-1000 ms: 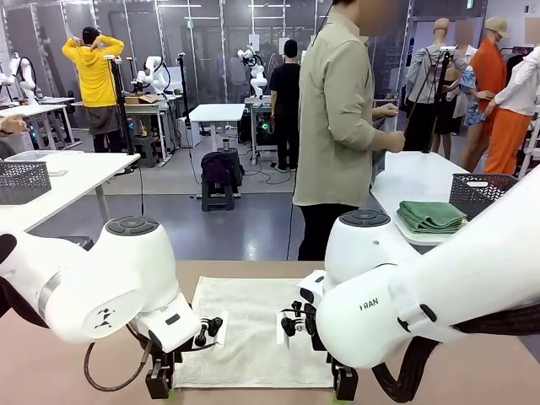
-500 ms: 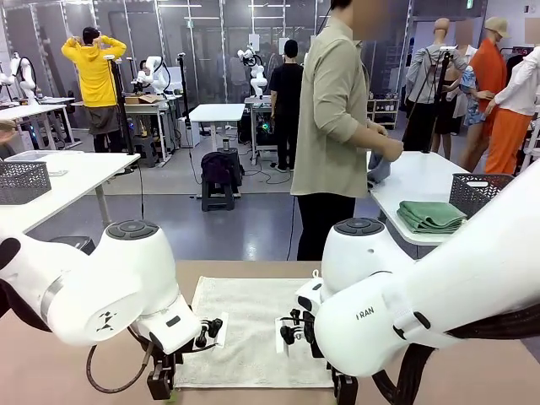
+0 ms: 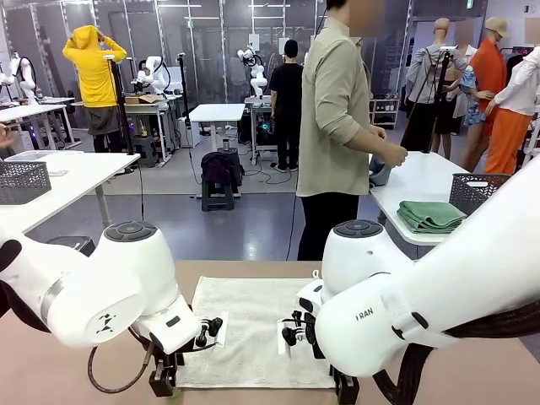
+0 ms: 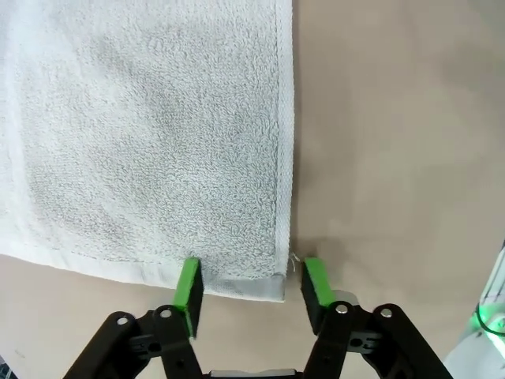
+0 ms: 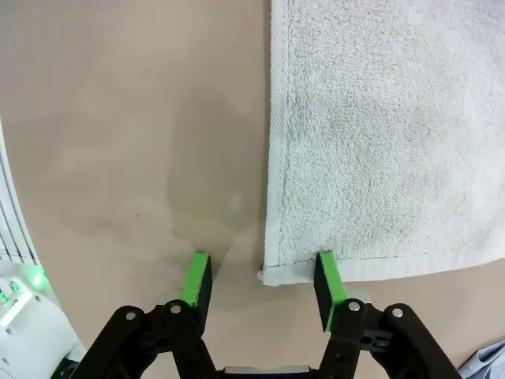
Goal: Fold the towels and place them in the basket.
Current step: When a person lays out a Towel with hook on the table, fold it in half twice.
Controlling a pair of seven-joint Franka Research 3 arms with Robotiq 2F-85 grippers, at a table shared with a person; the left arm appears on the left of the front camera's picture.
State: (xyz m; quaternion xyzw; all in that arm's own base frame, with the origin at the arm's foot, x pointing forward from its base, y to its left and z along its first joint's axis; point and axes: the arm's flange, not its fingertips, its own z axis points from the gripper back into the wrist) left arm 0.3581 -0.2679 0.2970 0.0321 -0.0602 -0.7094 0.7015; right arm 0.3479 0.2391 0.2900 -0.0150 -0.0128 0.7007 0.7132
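Observation:
A cream-white towel lies flat on the brown table between my two arms. My left gripper is down at the towel's near left corner. In the left wrist view this gripper stands open, its green pads on either side of the corner of the towel. My right gripper is at the near right corner. In the right wrist view it is open too, with one pad over the hem of the towel and the other over bare table. A wire-mesh basket stands on a white table at far right.
A folded green towel lies beside that basket. A person stands behind my table, hands over the white table. A second mesh basket sits on a white table at far left. Bare brown table flanks the towel.
The jaws of both grippers have narrowed around the towel's near corners. The person has turned and moved their hands over the white table at the right.

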